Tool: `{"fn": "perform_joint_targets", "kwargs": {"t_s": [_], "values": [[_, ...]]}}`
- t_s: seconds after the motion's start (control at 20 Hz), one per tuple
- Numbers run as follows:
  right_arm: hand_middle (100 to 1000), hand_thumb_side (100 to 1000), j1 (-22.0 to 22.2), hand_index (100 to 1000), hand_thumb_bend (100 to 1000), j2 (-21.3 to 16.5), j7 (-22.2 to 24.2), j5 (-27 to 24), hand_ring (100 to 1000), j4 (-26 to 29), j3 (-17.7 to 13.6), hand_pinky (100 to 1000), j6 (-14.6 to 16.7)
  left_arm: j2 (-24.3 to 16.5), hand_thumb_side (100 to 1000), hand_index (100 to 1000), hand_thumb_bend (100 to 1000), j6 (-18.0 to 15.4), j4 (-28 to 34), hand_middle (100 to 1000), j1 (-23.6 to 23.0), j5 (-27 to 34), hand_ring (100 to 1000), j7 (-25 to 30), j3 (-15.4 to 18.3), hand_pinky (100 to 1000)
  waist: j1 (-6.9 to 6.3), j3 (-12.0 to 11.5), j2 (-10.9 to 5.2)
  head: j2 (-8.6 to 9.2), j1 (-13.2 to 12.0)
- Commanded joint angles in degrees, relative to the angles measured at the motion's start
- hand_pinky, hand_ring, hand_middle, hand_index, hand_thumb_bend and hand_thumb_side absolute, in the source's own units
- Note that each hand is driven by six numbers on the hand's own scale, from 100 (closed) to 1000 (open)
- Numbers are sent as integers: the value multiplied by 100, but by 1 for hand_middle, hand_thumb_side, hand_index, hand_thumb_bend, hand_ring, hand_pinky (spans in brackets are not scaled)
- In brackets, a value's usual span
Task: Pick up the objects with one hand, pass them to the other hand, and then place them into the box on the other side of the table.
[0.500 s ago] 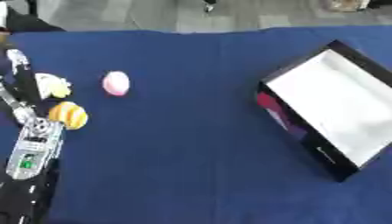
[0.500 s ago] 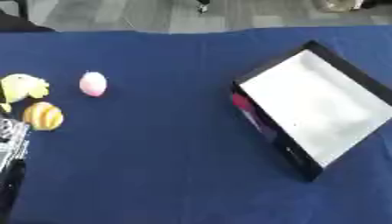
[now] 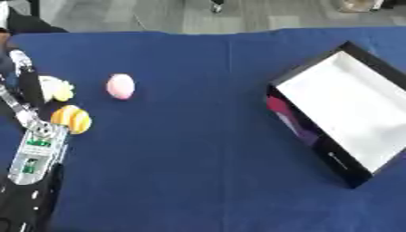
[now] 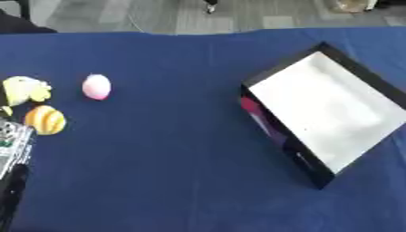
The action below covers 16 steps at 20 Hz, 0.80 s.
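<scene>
My left hand (image 3: 28,86) is at the far-left edge of the table (image 3: 190,172), w/ dark fingers (image 3: 31,84) pointing away from me, straight and not curled on anything. They sit just beside the yellow toy (image 3: 57,88), maybe brushing it; can't tell if there's contact. My right hand isn't in either view.

The three things to move are all on the left. The yellow toy is farthest left, the pink egg (image 3: 120,86) is just right of it, and the orange striped ball (image 3: 72,119) is nearer me, right next to my wrist. The box (image 3: 357,106) is well apart on the right side, sitting askew, white inside, open, w/ something pink showing on its near-left wall. Nothing of ours is in it yet, so I'd say the job is at the very start.

What could go wrong, imo:
- The egg and ball are rounded, so a nudge from straight fingers or my forearm could roll them away, maybe off the left edge.
- My wrist is v. close to the ball, so reaching for the toy may knock it.
- The toy and egg are near each other, so closing on one could bump the other.
- The handover would happen over open table, so a dropped round thing would prob. roll.
- The box is tilted, so a bad aim might hit its wall rather than the inside.
</scene>
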State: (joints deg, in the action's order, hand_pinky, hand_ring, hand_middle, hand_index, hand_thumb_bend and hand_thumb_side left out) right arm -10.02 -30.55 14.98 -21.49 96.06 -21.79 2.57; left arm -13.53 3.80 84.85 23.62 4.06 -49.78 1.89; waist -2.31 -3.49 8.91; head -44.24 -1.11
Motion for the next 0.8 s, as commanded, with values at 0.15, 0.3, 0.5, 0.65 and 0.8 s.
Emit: {"fn": "perform_joint_targets", "kwargs": {"t_s": [0.15,0.3,0.5,0.65,0.8], "values": [[1000,576,-63,1000,100,-210,-41,-27,1000,106,-80,1000,11,-225,731,839,250,6,93,624,179,123,930,65,37,790,-4,34,38,13,24],[1000,575,-59,1000,100,-226,-51,-38,1000,112,-89,1000,17,-512,726,843,233,266,-3,624,399,100,931,408,-29,792,-12,29,29,13,37],[1000,577,-49,1000,100,-252,-45,-44,1000,85,-80,1000,8,-1090,706,851,217,892,-330,633,848,-119,933,1285,-135,797,-35,16,4,13,-3],[1000,576,-42,1000,100,-283,-29,-40,1000,72,-67,1000,19,-1530,681,856,220,1369,-698,649,1242,-328,933,2019,-247,804,-58,24,-1,13,-73],[1000,576,-35,1000,100,-311,-16,-28,1000,67,-58,1000,39,-1943,654,857,231,1719,-1097,659,1680,-570,929,2765,-375,807,-80,40,11,13,-112]]}}
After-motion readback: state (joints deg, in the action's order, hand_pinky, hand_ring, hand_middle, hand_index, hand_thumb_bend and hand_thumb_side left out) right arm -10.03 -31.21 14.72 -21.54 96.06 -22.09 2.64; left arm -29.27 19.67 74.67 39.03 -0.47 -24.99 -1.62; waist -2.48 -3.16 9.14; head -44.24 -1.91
